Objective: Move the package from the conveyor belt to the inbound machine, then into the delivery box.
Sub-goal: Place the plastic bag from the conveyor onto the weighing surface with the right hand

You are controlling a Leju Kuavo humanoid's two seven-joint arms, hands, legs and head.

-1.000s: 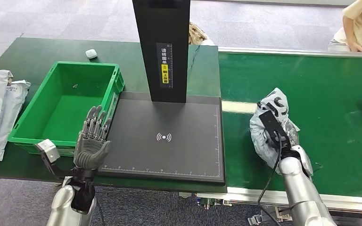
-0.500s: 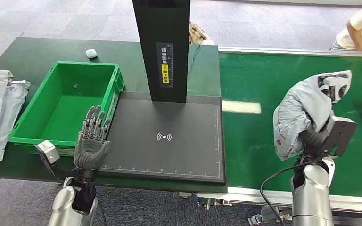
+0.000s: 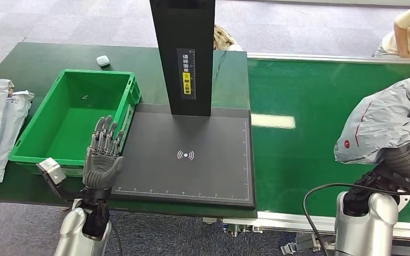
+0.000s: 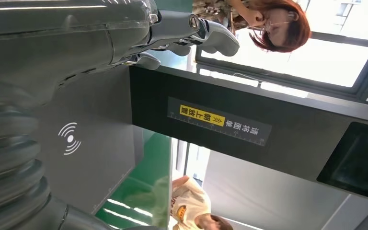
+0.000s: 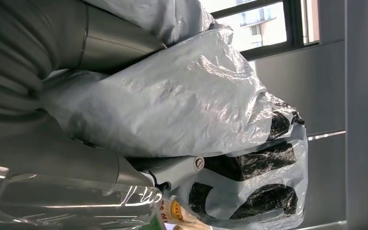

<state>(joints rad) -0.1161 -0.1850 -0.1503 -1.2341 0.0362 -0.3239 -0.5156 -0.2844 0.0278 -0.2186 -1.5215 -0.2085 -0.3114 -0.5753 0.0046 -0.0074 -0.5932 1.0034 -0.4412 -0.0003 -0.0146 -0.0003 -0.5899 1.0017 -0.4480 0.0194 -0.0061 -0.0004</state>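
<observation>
Right hand (image 3: 405,160) fingers (image 5: 182,172) grip package (image 3: 387,120); left hand (image 3: 102,160) spread.

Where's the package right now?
In the head view the grey package is at the far right, held by the right hand above the conveyor belt, right of the scanner pad.

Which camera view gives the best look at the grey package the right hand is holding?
The right wrist view: the package shows close up and almost whole, crinkled grey plastic with black print at one end, gripped by the right hand. The head view cuts it off at the picture's right edge. The left wrist view looks at the inbound machine.
</observation>
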